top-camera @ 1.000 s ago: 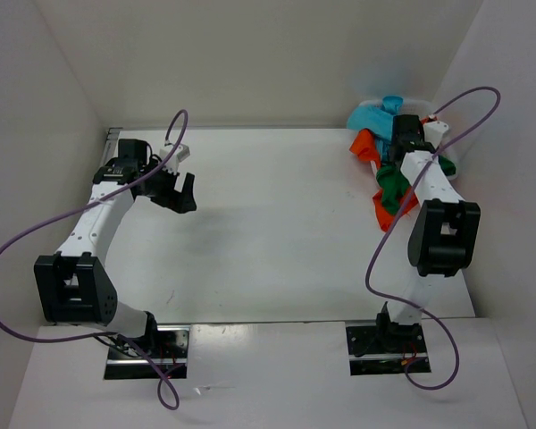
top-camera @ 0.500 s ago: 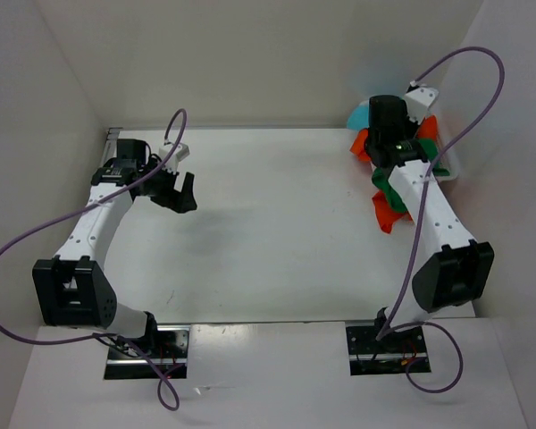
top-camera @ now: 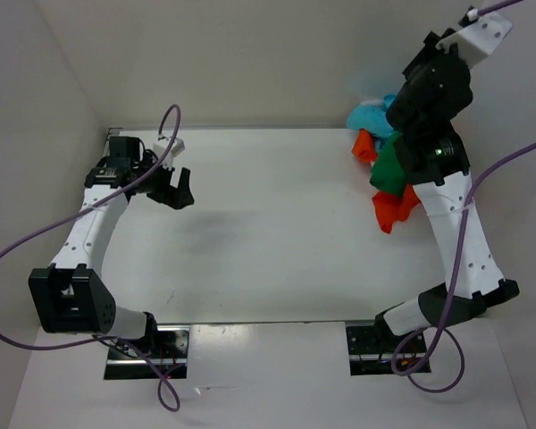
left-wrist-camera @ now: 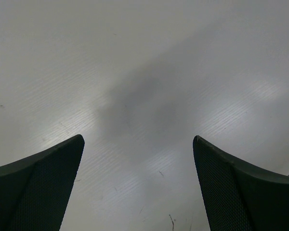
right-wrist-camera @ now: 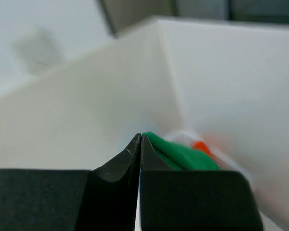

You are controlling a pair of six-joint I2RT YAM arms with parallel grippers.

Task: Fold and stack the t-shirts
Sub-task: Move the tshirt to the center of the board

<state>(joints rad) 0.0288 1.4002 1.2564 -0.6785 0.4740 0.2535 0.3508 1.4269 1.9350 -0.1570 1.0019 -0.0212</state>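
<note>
T-shirts first: finding all three bunched together at the far right corner of the surface, none folded, none stacked. Seeing the dark green t-shirt hanging lifted in the middle of the bunch, the orange-red t-shirt trailing below it and peeking out behind, the turquoise t-shirt lying furthest back by the wall. Reading the right end effector as pinching shut on a fold of the green cloth, going by the wrist view, with fingers pressed together and green fabric bulging right beside them; riding high above the surface in the top view. Finding the left end effector hovering with fingers spread wide over bare surface at the far left, holding nothing, well apart from the clothes. Judging the task as barely beginning: pulling one shirt out of the bunch looking like the step in hand, with laying it flat, folding it, repeating for the other two and stacking all three not yet done. Looking for containers: making out no basket or bin clearly; spotting only a pale blurred shape beside the green and orange cloth in the right wrist view, too smeared for calling a container, let alone for telling of any shirt inside.
</note>
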